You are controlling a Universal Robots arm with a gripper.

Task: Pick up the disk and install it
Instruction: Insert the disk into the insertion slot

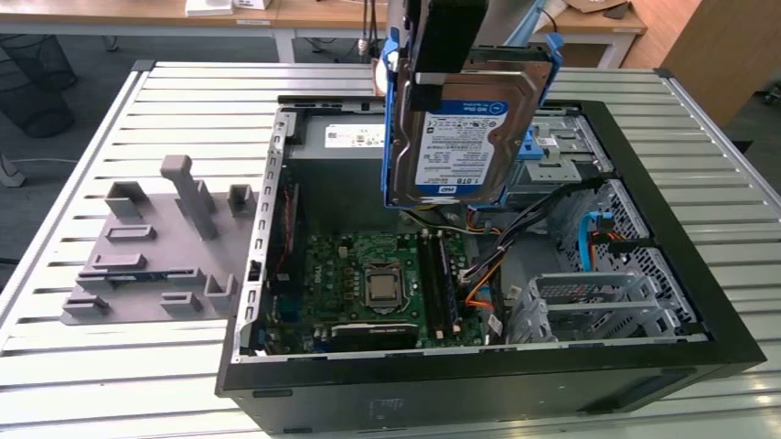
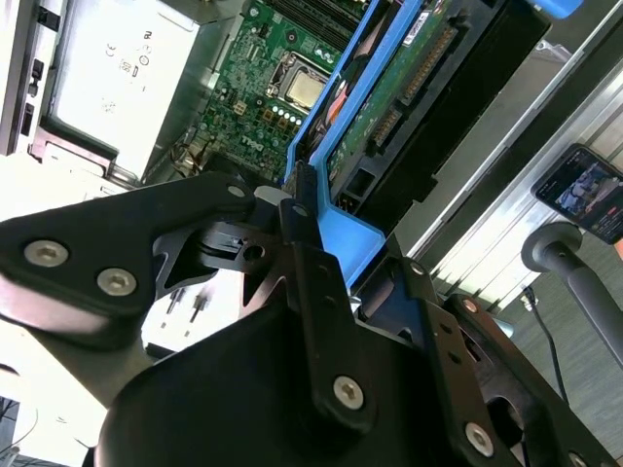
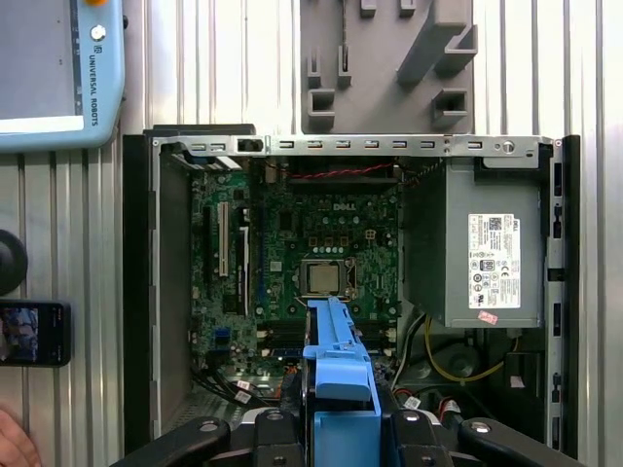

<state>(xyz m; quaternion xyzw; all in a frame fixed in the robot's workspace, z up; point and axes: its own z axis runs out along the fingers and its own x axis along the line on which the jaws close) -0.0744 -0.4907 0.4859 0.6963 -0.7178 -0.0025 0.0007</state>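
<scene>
Pincer point(image 1: 440, 69) grips the disk point(image 1: 470, 137) from above; disk hangs over computer case point(image 1: 488, 398).

We are in a robotics lab set up in an office-like room. The work surface is a slatted aluminium table point(image 1: 123, 393) carrying an opened desktop computer case point(image 1: 488, 402) and a grey fixture plate point(image 1: 146, 265) with raised blocks. Over the case, the arm's gripper point(image 1: 454, 64) clamps the disk point(image 1: 462, 137). In the first wrist view, a robot teach pendant point(image 3: 58, 73) lies on the slats (a phone point(image 3: 34, 333) lies near it). Behind the table we see wooden desks point(image 1: 134, 14) and a wire waste basket point(image 1: 31, 73).
</scene>
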